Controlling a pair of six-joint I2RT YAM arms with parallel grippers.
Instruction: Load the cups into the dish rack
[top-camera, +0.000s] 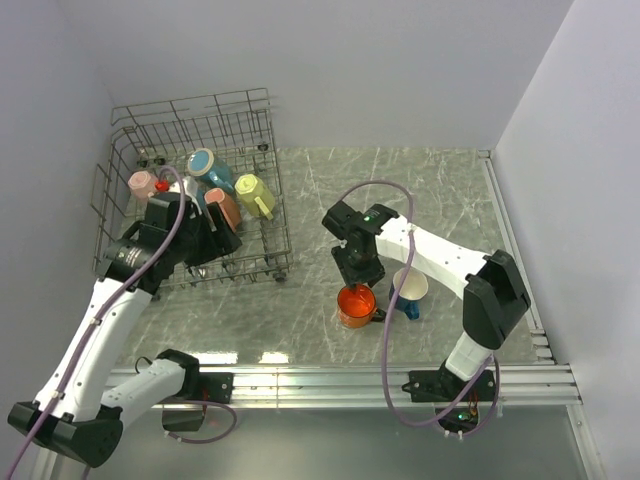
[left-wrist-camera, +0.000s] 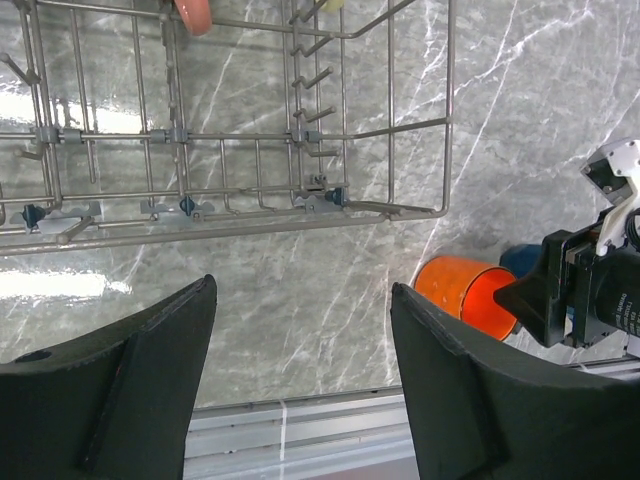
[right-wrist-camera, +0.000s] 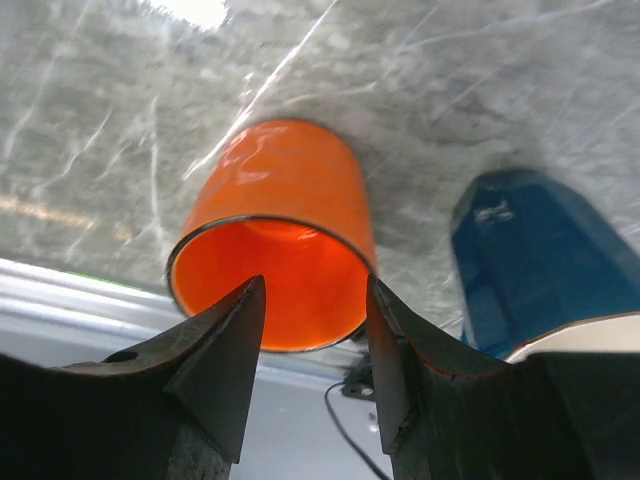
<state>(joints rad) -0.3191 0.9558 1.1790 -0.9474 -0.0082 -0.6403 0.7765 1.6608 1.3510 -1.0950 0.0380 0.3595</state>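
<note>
Orange mug (right-wrist-camera: 275, 190) near parted right fingers (right-wrist-camera: 225, 370)

Grey marbled tabletop (top-camera: 430, 200); plain pale walls (top-camera: 350, 70), perhaps lilac-tinted.

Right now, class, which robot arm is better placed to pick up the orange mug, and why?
Right. The right gripper hangs open just above the orange mug; the left gripper, also open, is over by the dish rack, farther from it.

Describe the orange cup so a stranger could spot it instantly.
Find the wire dish rack at left, then look right. Under the right gripper sits the orange cup, next to a dark blue cup; it alone is glossy orange.
</note>
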